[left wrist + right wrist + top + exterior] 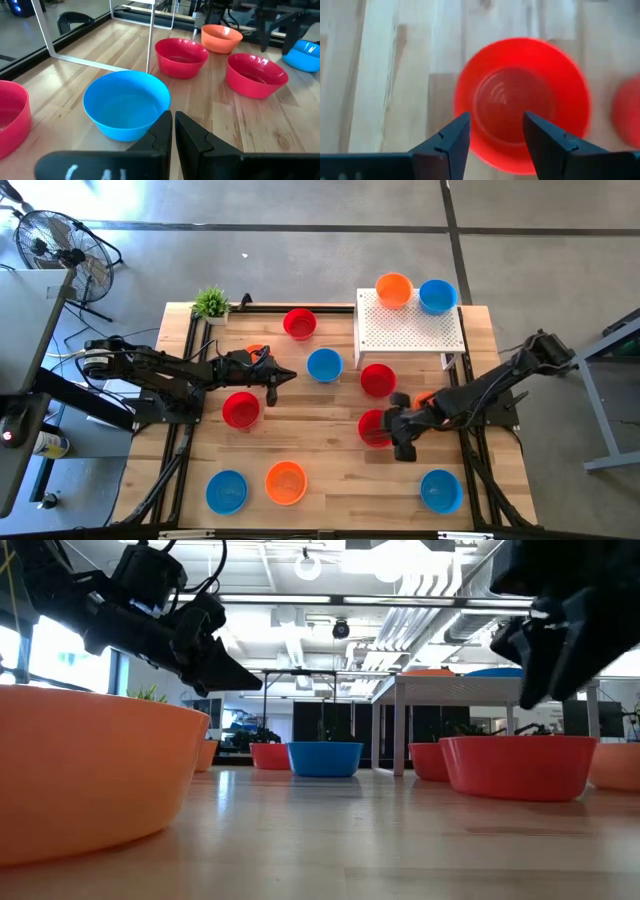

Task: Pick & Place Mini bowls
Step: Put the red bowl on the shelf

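Bright even overhead light; ceiling lamps [420,580] glaring; red bowl [520,102] motion-blurred; near orange bowl [90,770] soft.

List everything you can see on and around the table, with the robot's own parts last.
red mini bowls: four, red, one at the back, one centre-left, two right of centre
blue mini bowls: four, blue, one on the stand, one mid-table, two at the front
orange mini bowls: four, orange, one on the stand, one at the front, two partly hidden by the arms
stand: one, white, perforated, back right
plant: one, green, back-left corner
fan: one, dark, on the floor, left of the table
table: one, light wood
left hand: shut, empty, beside the mid-table blue bowl
right hand: open, over a red bowl
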Robot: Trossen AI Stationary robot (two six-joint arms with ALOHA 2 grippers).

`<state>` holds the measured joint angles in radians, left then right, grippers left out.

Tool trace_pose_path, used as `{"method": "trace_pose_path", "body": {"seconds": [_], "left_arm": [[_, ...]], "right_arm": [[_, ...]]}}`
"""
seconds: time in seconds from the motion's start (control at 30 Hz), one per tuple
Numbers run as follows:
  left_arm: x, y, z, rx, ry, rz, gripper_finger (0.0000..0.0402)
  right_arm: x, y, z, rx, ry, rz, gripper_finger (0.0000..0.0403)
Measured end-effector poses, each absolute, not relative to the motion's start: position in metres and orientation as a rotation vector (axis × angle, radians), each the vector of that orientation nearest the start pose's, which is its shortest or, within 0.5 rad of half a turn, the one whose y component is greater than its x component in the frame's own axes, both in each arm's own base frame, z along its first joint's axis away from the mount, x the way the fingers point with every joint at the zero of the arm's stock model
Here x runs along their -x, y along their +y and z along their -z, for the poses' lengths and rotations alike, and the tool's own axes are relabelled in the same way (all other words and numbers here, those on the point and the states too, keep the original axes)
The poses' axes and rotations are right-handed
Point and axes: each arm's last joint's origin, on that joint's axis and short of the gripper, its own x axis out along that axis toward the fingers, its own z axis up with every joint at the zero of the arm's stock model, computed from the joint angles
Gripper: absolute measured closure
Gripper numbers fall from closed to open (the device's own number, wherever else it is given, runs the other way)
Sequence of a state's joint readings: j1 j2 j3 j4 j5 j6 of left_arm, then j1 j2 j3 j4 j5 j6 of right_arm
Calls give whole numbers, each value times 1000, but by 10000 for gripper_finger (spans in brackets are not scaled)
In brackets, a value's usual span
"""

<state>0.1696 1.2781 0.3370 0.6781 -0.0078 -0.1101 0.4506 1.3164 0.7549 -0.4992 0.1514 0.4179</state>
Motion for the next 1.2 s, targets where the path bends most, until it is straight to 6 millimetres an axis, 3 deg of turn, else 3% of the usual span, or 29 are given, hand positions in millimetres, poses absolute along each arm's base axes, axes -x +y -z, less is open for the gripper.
{"method": "trace_pose_path", "body": {"seconds": [0.23, 0.53, 0.73, 0.9, 1.2], "left_arm": [[-227, 39, -168, 130, 253, -191, 381], [-227, 39, -168, 130, 252, -191, 381], [-227, 39, -168, 130, 252, -191, 381], [-227, 39, -169, 130, 251, -191, 381], [-227, 39, -169, 130, 252, -191, 381]], "right_arm": [[-226, 129, -193, 80, 1054, -120, 233], [-234, 136, -172, 108, 1129, -149, 233], [-237, 140, -169, 67, 1131, -210, 233], [-241, 133, -169, 100, 1117, -154, 253], [-254, 98, -167, 42, 1167, -158, 354]]}}
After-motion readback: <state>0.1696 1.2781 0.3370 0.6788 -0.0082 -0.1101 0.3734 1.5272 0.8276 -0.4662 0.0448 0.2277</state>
